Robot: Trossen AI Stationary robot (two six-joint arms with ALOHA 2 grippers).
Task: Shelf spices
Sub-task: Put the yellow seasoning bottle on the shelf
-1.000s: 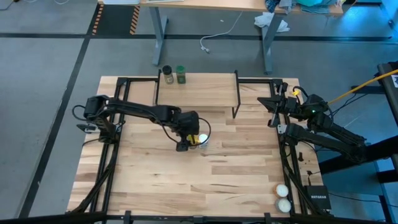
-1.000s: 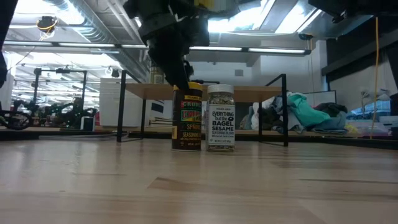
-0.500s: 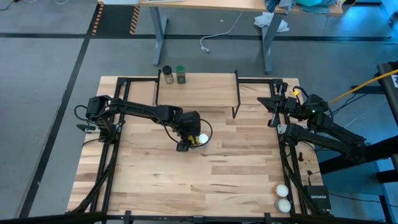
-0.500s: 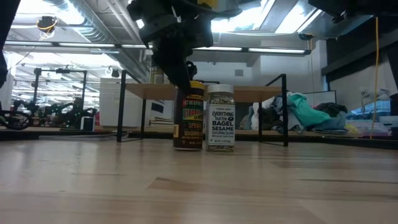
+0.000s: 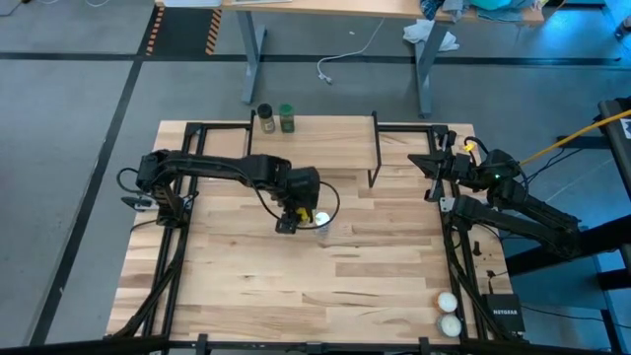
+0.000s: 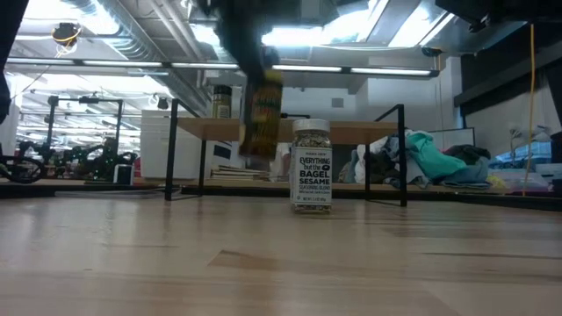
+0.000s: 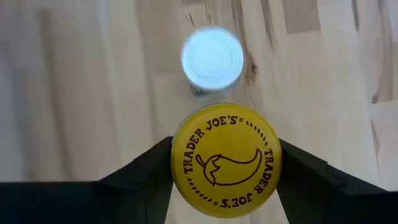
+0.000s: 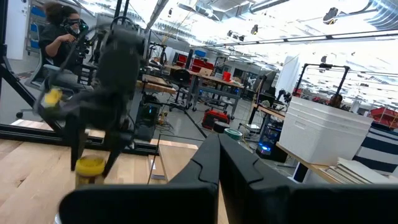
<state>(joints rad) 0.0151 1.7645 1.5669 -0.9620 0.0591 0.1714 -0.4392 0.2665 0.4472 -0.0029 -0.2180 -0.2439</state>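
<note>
My left gripper [image 5: 298,213] is shut on the amber spice jar with the yellow lid [image 7: 226,160] and holds it above mid-table [image 6: 262,116]. The white-lidded jar [image 6: 312,167] stands upright on the table just to the right of it [image 5: 321,222]. The black-lidded jar [image 5: 266,119] and the green-lidded jar [image 5: 287,117] stand on the left end of the shelf [image 5: 325,133] at the table's far edge. My right gripper [image 8: 217,158] waits shut at the table's far right [image 5: 432,163]. My left gripper pinches the yellow-lidded jar between its two fingers, one on each side of the lid's rim [image 7: 176,155]. The fingers come from above, slanting down. The jar hangs below them, nearly upright, with its base clear of the table.
Two whitish balls [image 5: 449,302] lie at the table's near right corner. The shelf's thin black legs [image 6: 172,149] stand at the far side, with bare board to the right of the two jars. A person [image 8: 62,28] sits in the room beyond the table.
My left gripper has gone up with the yellow-lidded jar. The jar stood on the table beside the white-lidded jar and now hangs lifted clear. The white-lidded jar has stayed where it was.
</note>
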